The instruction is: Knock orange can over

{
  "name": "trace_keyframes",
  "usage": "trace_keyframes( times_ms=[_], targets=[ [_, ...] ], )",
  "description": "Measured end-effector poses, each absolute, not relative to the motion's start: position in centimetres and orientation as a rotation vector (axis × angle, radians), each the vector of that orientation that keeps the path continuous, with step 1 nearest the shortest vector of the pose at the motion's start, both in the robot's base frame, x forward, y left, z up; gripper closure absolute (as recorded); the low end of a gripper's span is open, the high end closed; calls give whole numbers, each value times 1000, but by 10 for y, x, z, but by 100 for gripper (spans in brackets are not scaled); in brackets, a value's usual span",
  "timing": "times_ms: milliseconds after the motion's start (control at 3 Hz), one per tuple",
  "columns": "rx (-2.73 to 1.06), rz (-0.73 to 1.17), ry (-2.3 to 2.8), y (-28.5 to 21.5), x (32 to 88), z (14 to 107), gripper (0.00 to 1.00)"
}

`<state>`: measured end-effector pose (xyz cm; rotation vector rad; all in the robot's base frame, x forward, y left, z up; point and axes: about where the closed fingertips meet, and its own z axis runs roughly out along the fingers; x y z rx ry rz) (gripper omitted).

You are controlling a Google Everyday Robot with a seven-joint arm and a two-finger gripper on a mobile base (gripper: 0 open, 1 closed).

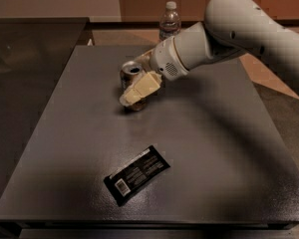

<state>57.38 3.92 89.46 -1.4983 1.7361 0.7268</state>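
Note:
The orange can (130, 73) stands on the grey table (199, 133), left of centre toward the back, with its silver top showing. It looks upright or slightly tilted. My gripper (134, 94) reaches in from the right on the white arm. Its cream-coloured fingers (139, 89) lie across the front of the can, covering most of its body and still wide open.
A clear plastic water bottle (169, 21) stands at the table's back edge, behind the arm. A black snack bar wrapper (137, 174) lies flat near the front. A dark counter (30, 49) adjoins the table on the left.

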Motion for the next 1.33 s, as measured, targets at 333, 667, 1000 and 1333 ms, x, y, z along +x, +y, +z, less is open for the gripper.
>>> trace_keyframes(
  times_ms=[333, 667, 1000, 1333],
  targets=[
    [-1475, 768, 1720, 45, 574, 895, 41],
    [-1464, 765, 1693, 42, 571, 909, 65],
    [-1501, 694, 1695, 28, 565, 934, 88],
    [-1624, 555, 1738, 13, 551, 949, 100]
  ],
)
